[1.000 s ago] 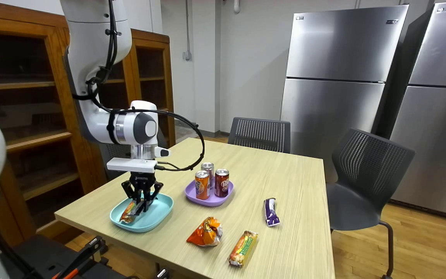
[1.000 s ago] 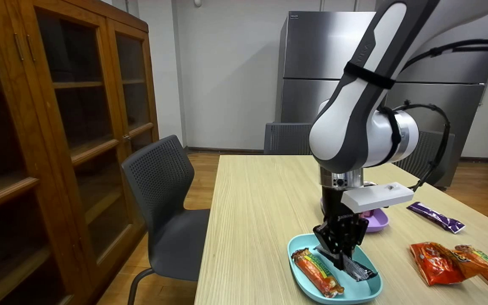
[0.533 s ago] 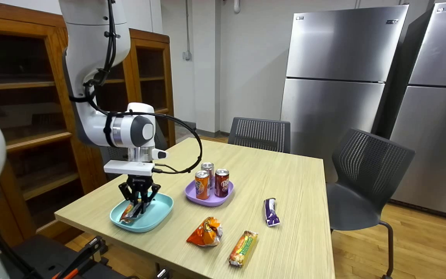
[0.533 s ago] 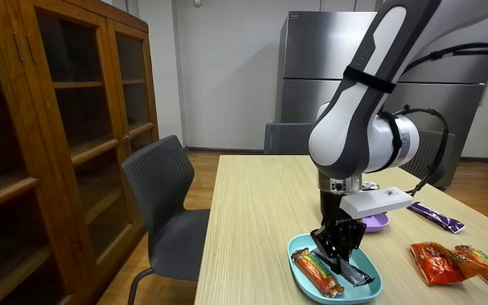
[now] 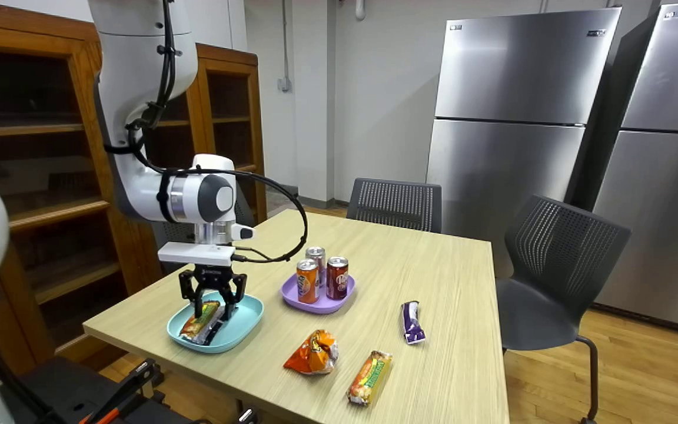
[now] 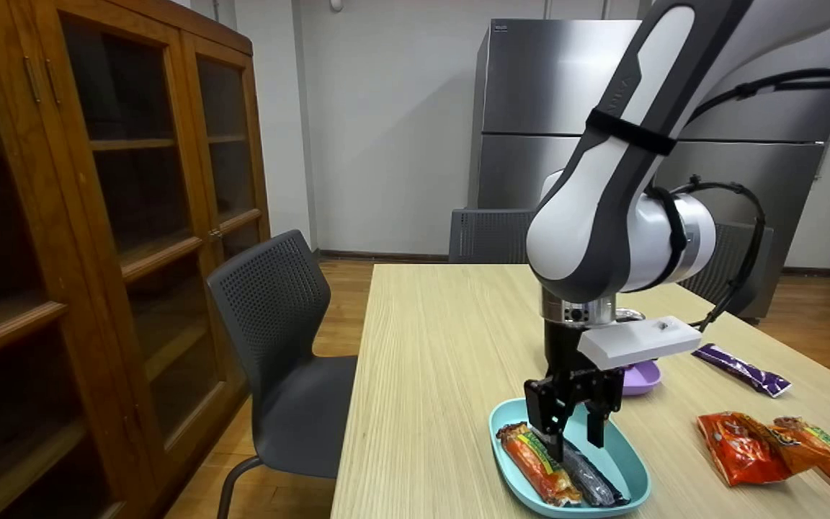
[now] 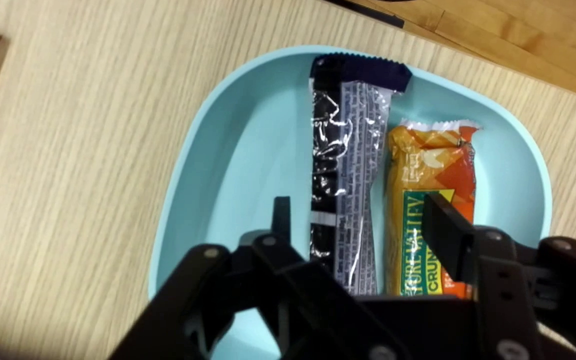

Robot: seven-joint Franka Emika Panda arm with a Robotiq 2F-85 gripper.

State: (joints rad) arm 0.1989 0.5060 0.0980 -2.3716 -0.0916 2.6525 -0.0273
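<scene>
Gripper (image 7: 360, 217), its black fingers spread apart, hangs over a dark bar (image 7: 348, 165) that lies between them in a teal tray (image 7: 253, 165). The bar's wrapper is glossy and crinkled: black along one side with a pale stripe across it, greyish with dense fine print along the other, and finished by a serrated navy crimp at the tray's wall. Just beside it lies an orange-and-yellow bar (image 7: 410, 182) with a green Nature Valley label. In an exterior view, an orange bag (image 5: 315, 353) lies on the table (image 5: 415, 265), then a purple tray (image 5: 323, 307) holding three cans (image 5: 338, 280), then refrigerators (image 5: 515, 70).
</scene>
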